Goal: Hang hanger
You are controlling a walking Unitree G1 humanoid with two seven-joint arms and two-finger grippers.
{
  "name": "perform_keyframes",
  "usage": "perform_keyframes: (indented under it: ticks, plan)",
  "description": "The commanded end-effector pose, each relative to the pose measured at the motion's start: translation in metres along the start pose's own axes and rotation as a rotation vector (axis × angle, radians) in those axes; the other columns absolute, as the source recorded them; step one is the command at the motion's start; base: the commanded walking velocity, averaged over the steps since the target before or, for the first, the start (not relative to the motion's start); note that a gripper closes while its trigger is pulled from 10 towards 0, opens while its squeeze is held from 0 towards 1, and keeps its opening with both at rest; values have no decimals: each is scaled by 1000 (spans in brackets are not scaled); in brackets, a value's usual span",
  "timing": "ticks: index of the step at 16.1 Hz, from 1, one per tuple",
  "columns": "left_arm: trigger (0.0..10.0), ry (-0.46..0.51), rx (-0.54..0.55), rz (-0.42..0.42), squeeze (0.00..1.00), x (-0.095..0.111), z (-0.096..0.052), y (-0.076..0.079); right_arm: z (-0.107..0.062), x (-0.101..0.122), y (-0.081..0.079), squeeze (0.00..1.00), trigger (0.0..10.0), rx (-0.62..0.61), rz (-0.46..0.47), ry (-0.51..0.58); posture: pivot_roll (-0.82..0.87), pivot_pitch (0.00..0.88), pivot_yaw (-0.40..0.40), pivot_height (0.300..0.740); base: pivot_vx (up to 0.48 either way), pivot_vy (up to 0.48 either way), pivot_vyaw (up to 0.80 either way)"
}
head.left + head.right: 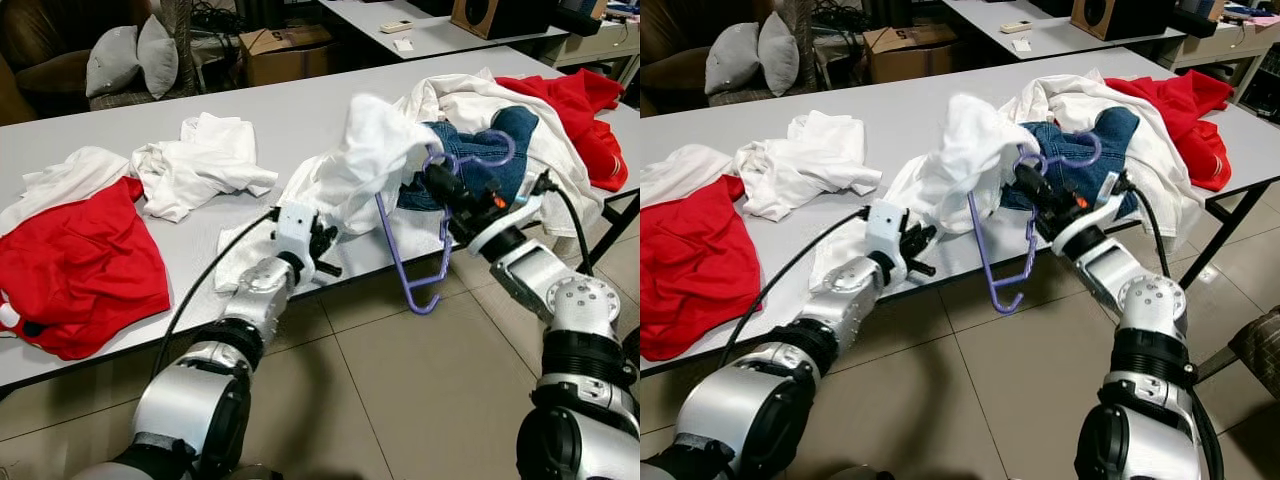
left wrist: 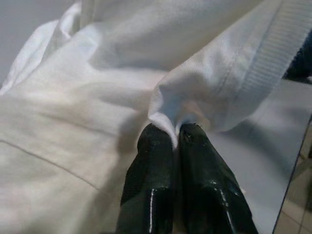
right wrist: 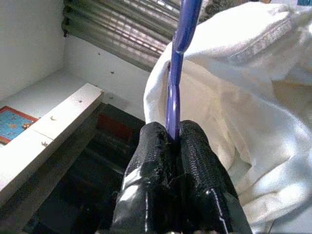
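Right wrist view shows the right claw (image 3: 171,134) pinching the purple hanger (image 1: 420,250); left wrist view, the left claw (image 2: 175,134) pinching the white shirt (image 1: 360,150).

Grey table (image 1: 250,120) on tiled floor (image 1: 400,400)

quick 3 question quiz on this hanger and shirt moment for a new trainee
1. True or false: the right claw is shut on the purple hanger.
2. What does the left claw pinch?
A. the red garment
B. the white shirt
C. the denim piece
3. Fill in: the hanger's lower end hangs past the edge of the grey ____.

Key: 1 true; 2 B; 3 table
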State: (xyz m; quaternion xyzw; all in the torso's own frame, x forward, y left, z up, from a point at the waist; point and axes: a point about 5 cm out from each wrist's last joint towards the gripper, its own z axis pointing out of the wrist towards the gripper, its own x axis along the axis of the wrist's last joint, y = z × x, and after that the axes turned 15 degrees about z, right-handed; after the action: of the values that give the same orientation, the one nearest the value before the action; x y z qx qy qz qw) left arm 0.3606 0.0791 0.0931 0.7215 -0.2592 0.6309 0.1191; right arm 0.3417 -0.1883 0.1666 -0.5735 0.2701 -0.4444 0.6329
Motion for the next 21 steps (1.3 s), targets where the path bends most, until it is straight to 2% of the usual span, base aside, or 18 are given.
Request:
perform_keyframes:
  ticks: [1, 2, 4, 6, 9, 13, 21]
  plan:
    - [0, 47, -37, 2, 0, 1, -6, -8, 4, 6, -6, 0, 10000, 4, -27, 39, -143, 0, 44, 740, 0, 0, 0]
    - [0, 68, -58, 2, 0, 1, -9, -10, 4, 7, -5, 0, 10000, 1, -28, 54, -143, 0, 44, 740, 0, 0, 0]
    - [0, 173, -157, 65, 0, 0, -36, -33, 7, 13, 2, 0, 10000, -47, -16, 138, -109, 0, 40, 740, 0, 0, 0]
    - [0, 257, -240, 114, 0, 6, -63, -44, 9, 13, 8, 0, 10000, -64, 26, 171, -73, 0, 25, 740, 0, 0, 0]
    - [0, 261, -342, 202, 0, 6, -87, -41, 17, 10, 10, 0, 10000, -44, 100, 197, -50, 0, 17, 740, 0, 0, 0]
    - [0, 216, -388, 263, 0, 0, -95, -33, 29, 10, 3, 0, 10000, 42, 242, 234, -41, 0, 18, 740, 0, 0, 0]
    - [0, 249, -493, 275, 0, 9, -96, -15, 41, 18, 6, 0, 10000, 14, 320, 329, -45, 0, 25, 740, 0, 0, 0]
